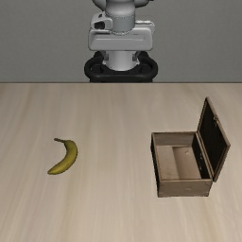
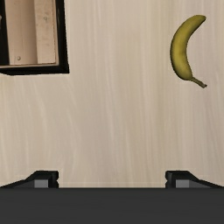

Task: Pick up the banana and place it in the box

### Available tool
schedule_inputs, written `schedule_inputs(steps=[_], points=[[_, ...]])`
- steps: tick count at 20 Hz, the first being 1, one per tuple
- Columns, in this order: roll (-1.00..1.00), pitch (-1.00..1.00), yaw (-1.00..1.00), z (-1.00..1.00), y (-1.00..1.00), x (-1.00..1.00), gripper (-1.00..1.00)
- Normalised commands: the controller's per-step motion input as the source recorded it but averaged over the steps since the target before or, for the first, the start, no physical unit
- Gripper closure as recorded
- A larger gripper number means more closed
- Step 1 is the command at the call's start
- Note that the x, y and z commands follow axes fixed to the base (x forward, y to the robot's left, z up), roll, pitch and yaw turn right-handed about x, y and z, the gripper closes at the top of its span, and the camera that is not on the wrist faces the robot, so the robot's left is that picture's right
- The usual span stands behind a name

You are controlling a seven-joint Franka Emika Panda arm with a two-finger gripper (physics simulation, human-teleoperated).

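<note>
A yellow banana (image 1: 64,156) lies on the light wooden table (image 1: 113,123) toward the exterior view's left. A brown wooden box (image 1: 181,189) stands toward the exterior view's right, its hinged lid (image 1: 214,138) raised upright and its inside bare. In the wrist view my gripper (image 2: 112,178) is open, with its fingertips (image 2: 41,176) wide apart and nothing between them. It hangs high over bare table, with the banana (image 2: 184,48) ahead to one side and the box (image 2: 33,69) ahead to the other. It touches neither of them.
The robot's arm (image 1: 121,36) and dark base (image 1: 121,68) stand at the table's far edge. A broad stretch of bare tabletop separates the banana from the box. A grey wall rises behind the table.
</note>
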Motion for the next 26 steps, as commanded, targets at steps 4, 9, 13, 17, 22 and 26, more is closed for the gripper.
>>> schedule_inputs(steps=[4,9,13,17,22,26], points=[[0.00,0.00,0.00,0.00,-1.00,0.00,-1.00],[0.00,0.00,0.00,0.00,-1.00,0.00,-1.00],[0.00,0.00,0.00,0.00,-1.00,0.00,-1.00],[0.00,0.00,0.00,0.00,0.00,1.00,-1.00],[0.00,0.00,0.00,0.00,0.00,1.00,-1.00],[0.00,0.00,0.00,0.00,0.00,1.00,-1.00]])
